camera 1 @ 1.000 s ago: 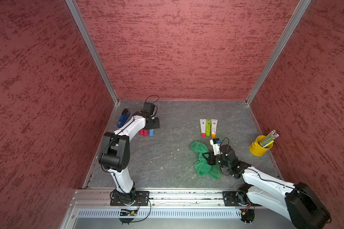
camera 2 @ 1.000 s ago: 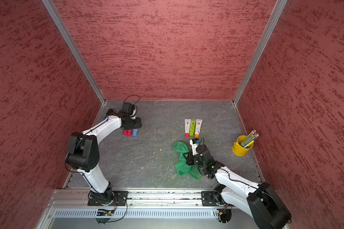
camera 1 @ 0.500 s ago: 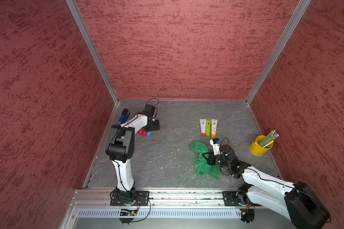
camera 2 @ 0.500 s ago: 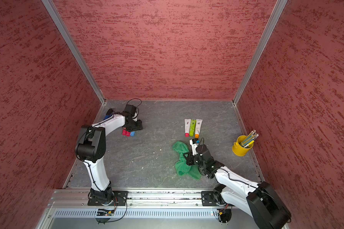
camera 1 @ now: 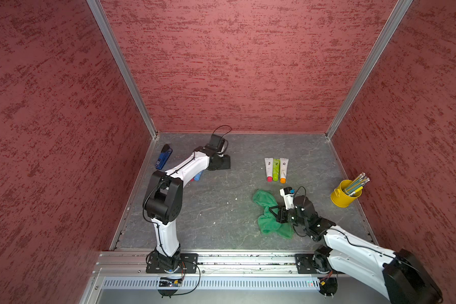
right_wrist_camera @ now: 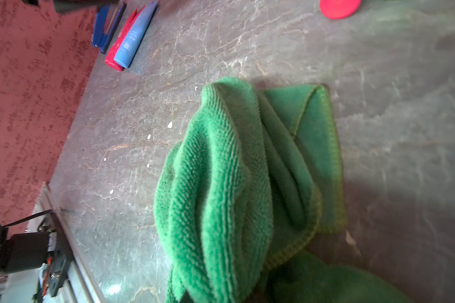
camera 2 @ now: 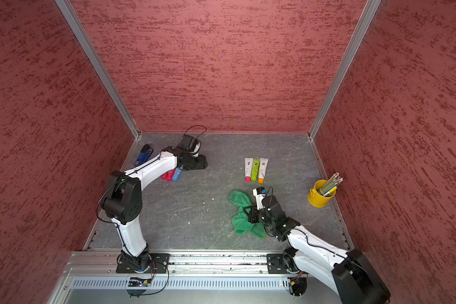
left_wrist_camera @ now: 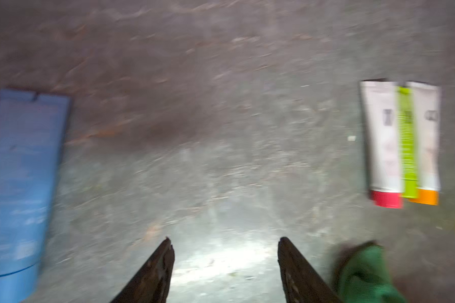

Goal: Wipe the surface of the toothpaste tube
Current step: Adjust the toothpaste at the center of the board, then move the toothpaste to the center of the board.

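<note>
left pincer [left_wrist_camera: 223, 240] is leaving blue tube [left_wrist_camera: 21, 170], widening, empty | right pincer [camera 1: 274, 213] is clamping green cloth [camera 1: 263, 200] | no tube is meeting cloth yet

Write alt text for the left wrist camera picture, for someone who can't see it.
Blurred close view: the two dark fingers of the left gripper stand apart, holding nothing, over a bare grey surface. A blue tube lies to one side; three tubes lie side by side on the other, near a green cloth.

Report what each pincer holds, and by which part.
Right pincer: shut on the green cloth, at its bunched middle. Left pincer: open, holding nothing.
</note>
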`<state>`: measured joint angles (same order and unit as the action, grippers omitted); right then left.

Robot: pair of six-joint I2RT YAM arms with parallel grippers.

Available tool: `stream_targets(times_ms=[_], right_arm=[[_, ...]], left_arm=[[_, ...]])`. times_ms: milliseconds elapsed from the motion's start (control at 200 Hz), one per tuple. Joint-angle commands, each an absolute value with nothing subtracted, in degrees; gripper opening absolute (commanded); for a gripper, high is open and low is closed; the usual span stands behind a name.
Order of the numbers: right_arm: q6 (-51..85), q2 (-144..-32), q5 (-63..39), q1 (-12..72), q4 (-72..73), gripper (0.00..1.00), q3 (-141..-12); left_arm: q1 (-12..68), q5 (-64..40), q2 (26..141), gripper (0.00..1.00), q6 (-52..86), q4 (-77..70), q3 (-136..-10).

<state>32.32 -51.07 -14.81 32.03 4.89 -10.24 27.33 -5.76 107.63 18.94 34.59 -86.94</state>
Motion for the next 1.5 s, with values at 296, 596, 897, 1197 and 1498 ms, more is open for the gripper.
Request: stream_targets(times_ms=[296, 596, 897, 1197, 1498], right_arm=[[34.0, -52.3, -16.6, 31.9, 4.0, 0.00, -10.0], [33.2, -52.1, -17.5, 31.9, 4.7, 0.00, -10.1], [33.2, -51.1, -17.5, 31.9, 4.7, 0.00, -9.8], [33.2, -51.3, -17.4, 31.9, 4.8, 0.00, -9.9], [33.1, -51.7, -17.5, 31.9, 4.9, 0.00, -9.9]], left_arm=[[42.4, -8.4, 127.3, 0.67, 24.4, 37.1, -111.0], [43.0, -9.7, 130.8, 0.66, 24.1, 37.0, -110.6], [43.4, -11.4, 134.1, 0.65, 25.2, 34.9, -111.6], [44.7, -9.6, 138.4, 0.62, 25.3, 36.4, -116.0], [45.1, -3.6, 140.8, 0.52, 23.9, 41.3, -118.9]])
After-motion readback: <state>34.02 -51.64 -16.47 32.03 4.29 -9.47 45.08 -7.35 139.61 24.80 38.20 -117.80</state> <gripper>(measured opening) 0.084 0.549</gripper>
